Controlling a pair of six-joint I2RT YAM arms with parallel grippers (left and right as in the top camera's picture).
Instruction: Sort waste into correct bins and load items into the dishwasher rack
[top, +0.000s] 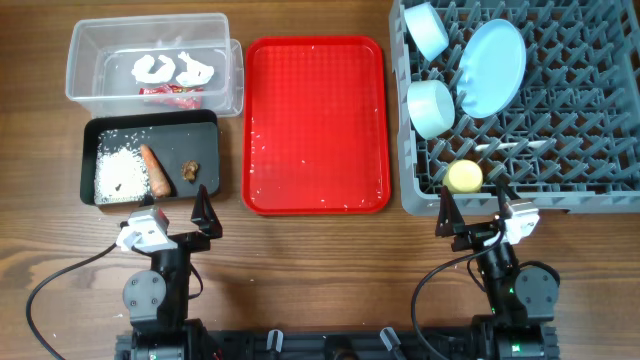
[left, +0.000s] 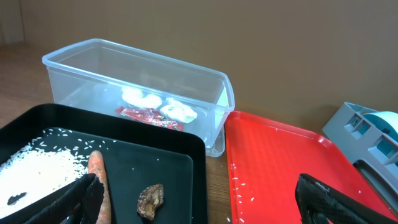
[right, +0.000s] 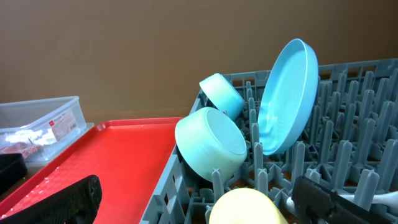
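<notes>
The red tray (top: 315, 125) lies mid-table with only rice grains on it. The black bin (top: 150, 160) holds rice, a carrot (top: 154, 170) and a brown scrap (top: 190, 171). The clear bin (top: 150, 62) holds white crumpled paper and a red wrapper (top: 175, 95). The grey dishwasher rack (top: 520, 110) holds two light blue cups (top: 432, 108), a light blue plate (top: 492, 68) and a yellow cup (top: 464, 177). My left gripper (top: 180, 222) is open and empty at the front of the black bin. My right gripper (top: 472, 215) is open and empty at the rack's front edge.
In the left wrist view the carrot (left: 97, 177) and scrap (left: 151, 200) lie between my fingers' reach in the black bin (left: 180, 149); the clear bin (left: 137, 87) is behind. In the right wrist view the yellow cup (right: 245, 208) sits just ahead.
</notes>
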